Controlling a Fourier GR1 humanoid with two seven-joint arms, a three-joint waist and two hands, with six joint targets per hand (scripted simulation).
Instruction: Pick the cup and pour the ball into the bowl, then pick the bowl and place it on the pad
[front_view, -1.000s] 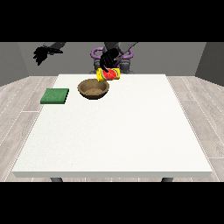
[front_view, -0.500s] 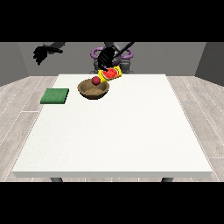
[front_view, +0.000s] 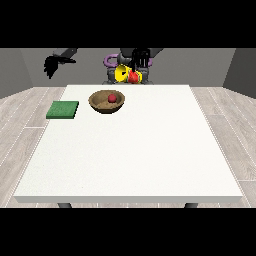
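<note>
A brown bowl (front_view: 106, 102) stands on the white table (front_view: 135, 145) near its far left part, and a red ball (front_view: 112, 98) lies inside it. The yellow cup (front_view: 123, 74) with a red part is tipped on its side in the air, right of the bowl and beyond the table's far edge. The hand at the view's right (front_view: 141, 59) is curled round the cup from above. The hand at the view's left (front_view: 52, 64) hangs raised above the table's far left corner, fingers relaxed and holding nothing. A green pad (front_view: 63, 109) lies flat left of the bowl.
The robot's torso (front_view: 114, 70) stands behind the far edge. Wooden floor surrounds the table on all sides.
The red ball has left the cup and now lies in the bowl. The hand with the tipped cup has moved up and to the right, away from the bowl. The other hand moved slightly down and to the right.
</note>
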